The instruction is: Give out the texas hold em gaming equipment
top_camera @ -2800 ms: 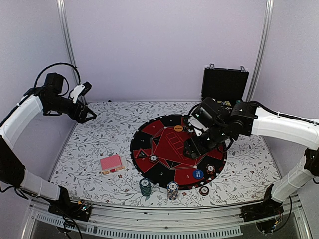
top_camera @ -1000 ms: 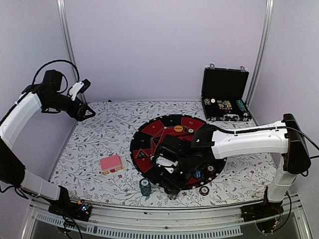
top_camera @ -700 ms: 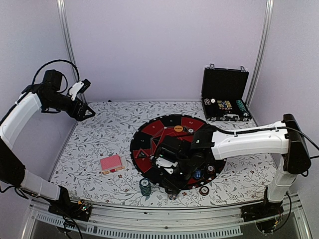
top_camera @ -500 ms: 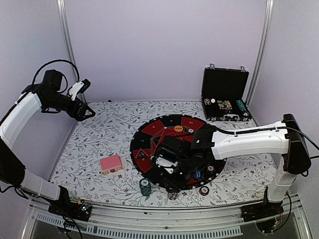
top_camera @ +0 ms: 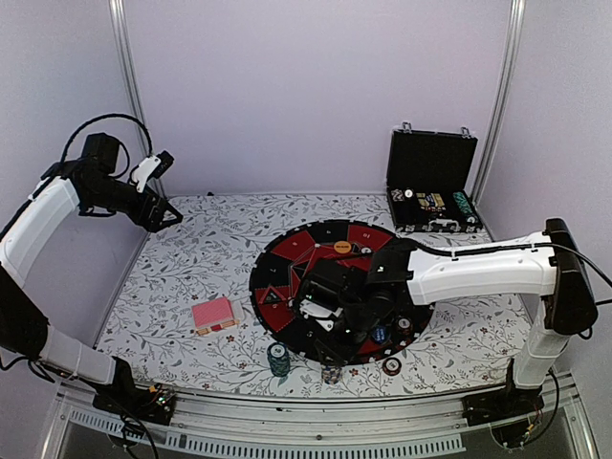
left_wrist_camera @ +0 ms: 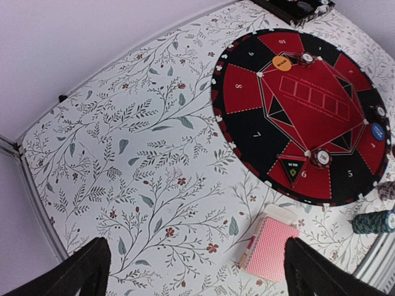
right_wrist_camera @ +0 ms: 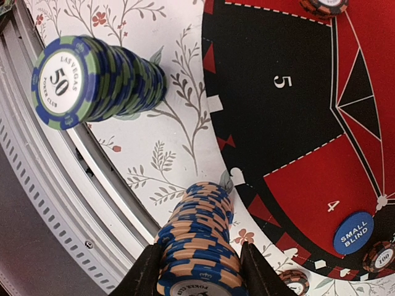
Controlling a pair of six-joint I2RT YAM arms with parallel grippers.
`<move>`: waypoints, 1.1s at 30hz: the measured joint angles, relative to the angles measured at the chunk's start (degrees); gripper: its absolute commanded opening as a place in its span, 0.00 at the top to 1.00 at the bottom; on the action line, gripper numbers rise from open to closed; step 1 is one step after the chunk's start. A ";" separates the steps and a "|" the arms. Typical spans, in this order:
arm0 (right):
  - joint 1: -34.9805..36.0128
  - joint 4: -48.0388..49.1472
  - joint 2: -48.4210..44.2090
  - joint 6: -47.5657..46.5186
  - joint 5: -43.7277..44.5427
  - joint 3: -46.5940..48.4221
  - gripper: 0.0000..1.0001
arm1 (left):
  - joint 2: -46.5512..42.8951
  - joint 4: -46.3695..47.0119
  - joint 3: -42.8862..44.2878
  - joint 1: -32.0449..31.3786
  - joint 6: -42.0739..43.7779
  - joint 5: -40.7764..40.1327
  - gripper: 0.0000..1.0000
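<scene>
Here we go: the right fingers (right_wrist_camera: 200, 279) are down at the counter's (top_camera: 191, 268) near edge, where 2.8 seconds ago that arm hung high over the middle of the red-and-black mat (top_camera: 287, 263). In the last second it has barely budged. We see the fingers pressed onto both sides of the blue-and-orange chip stack (right_wrist_camera: 197, 237), which stands upright on the counter just off the mat's near rim, by the front rail. The green-and-blue chip stack (right_wrist_camera: 92, 80) stands apart to its left (top chip reads 50). The blue disc (right_wrist_camera: 353, 233) sits on the mat's edge, the orange disc (left_wrist_camera: 281, 62) on its far side. The pink-backed card deck (left_wrist_camera: 271, 250) lies on the counter left of the mat, same spot as before. The left fingers (left_wrist_camera: 196, 242) are spread wide, high over the far-left corner, unchanged. The black case (top_camera: 430, 182) stands open at the back right.
</scene>
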 measured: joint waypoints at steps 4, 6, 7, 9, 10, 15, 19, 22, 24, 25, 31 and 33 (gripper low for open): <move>-1.46 -0.59 -0.70 -0.02 0.66 0.74 0.81 | 0.02 -0.02 0.17 0.00 0.00 0.02 0.00; -2.86 -0.70 -1.49 -0.02 0.74 1.07 0.81 | 0.02 -0.09 0.24 0.00 0.00 0.00 0.00; -3.58 -0.70 -1.92 -0.04 0.74 1.16 0.81 | 0.02 -0.11 0.31 0.00 0.00 0.00 0.00; -5.75 -0.76 -3.17 -0.24 0.76 1.38 0.81 | 0.02 -0.15 0.42 0.00 0.02 0.00 0.00; -6.97 -0.83 -3.67 -0.28 0.76 1.75 0.82 | 0.02 -0.20 0.44 0.00 0.00 0.02 0.00; -14.23 -0.57 -4.35 -1.38 1.38 4.00 0.82 | 0.02 -0.33 0.46 0.00 0.02 0.04 0.00; -21.92 0.04 -4.07 -2.82 2.45 5.73 0.83 | 0.02 -0.35 0.46 0.00 0.00 0.04 0.00; -27.12 1.57 -2.36 -3.76 3.08 7.78 0.83 | 0.02 -0.35 0.46 0.00 0.02 0.04 0.00; -30.21 3.21 -0.66 -4.20 3.21 8.76 0.83 | 0.02 -0.35 0.46 0.00 0.02 0.09 0.00; -31.93 4.15 0.44 -4.39 3.23 9.14 0.83 | 0.02 -0.35 0.46 0.00 0.00 0.11 0.00; -39.82 6.62 8.41 -4.96 3.80 13.11 0.84 | 0.15 -0.35 0.50 0.00 0.02 0.35 0.00; -41.83 7.10 11.15 -5.14 4.04 14.78 0.83 | 0.17 -0.35 0.50 0.00 0.02 0.52 0.00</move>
